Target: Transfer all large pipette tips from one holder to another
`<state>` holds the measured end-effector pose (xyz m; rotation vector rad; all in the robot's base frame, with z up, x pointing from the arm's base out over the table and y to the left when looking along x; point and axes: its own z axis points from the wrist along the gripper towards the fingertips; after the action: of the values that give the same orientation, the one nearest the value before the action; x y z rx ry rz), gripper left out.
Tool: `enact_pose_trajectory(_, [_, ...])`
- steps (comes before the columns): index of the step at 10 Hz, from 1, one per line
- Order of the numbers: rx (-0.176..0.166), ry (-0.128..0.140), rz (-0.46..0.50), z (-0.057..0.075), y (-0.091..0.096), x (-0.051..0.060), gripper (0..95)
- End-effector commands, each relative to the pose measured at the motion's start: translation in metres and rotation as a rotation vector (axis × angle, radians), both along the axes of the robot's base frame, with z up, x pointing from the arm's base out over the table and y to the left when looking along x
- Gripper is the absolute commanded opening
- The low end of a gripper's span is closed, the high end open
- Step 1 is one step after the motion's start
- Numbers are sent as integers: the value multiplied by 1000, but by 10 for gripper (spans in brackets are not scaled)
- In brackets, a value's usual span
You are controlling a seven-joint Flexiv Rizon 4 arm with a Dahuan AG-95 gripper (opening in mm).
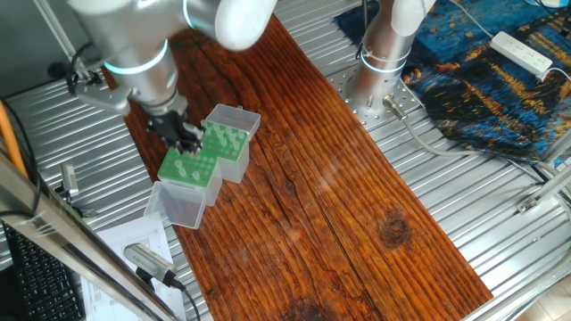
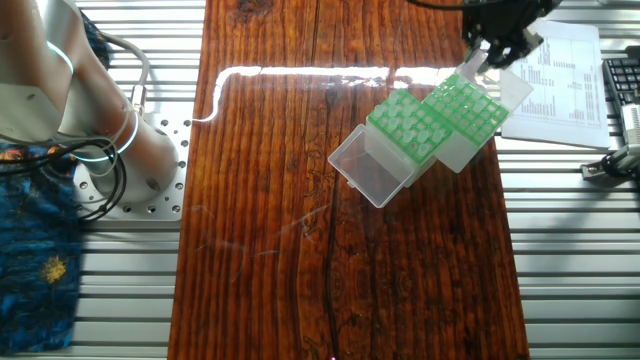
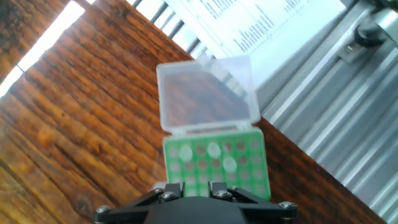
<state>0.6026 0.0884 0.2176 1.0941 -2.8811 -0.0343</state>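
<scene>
Two green holders with clear hinged lids stand side by side on the wooden board. The holder nearer the paper [image 1: 189, 167] [image 2: 466, 108] [image 3: 214, 163] has a few large pipette tips [image 3: 213, 149] standing in it, seen as pale round tops. The other holder [image 1: 228, 143] [image 2: 405, 125] also has pale tips [image 2: 400, 118]. My gripper [image 1: 183, 134] [image 2: 500, 45] [image 3: 193, 190] hangs just above the holder by the paper, over its edge away from its lid. Its fingers [image 3: 168, 190] stand close together. The fingertips are in view, and nothing is seen between them.
The lid [image 3: 208, 93] of the holder by the paper lies open toward a printed sheet [image 2: 565, 75] on the ribbed metal table [image 2: 560, 250]. The other lid [image 2: 370, 170] lies open on the board. The arm's base [image 1: 379, 62] stands at the board's far side, beside a patterned cloth [image 1: 500, 80].
</scene>
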Motion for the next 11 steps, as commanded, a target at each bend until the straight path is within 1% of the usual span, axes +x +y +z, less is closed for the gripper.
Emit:
enact_pose_trajectory(1, [1,-5,12,-9,3,3,190])
enact_pose_trajectory(3, [5,-10,31,-21,2,7,190])
enact_pose_trajectory(6, [1,-6,24,-36,7,9,190])
enact_pose_trajectory(7, [0,-5,26,-38,7,9,190])
enact_pose_trajectory(9, [3,-6,41,-44,5,3,190])
enact_pose_trajectory(10, [5,-6,41,-46,5,1,380])
enact_pose_trajectory(11, [4,-7,44,-47,5,0,380])
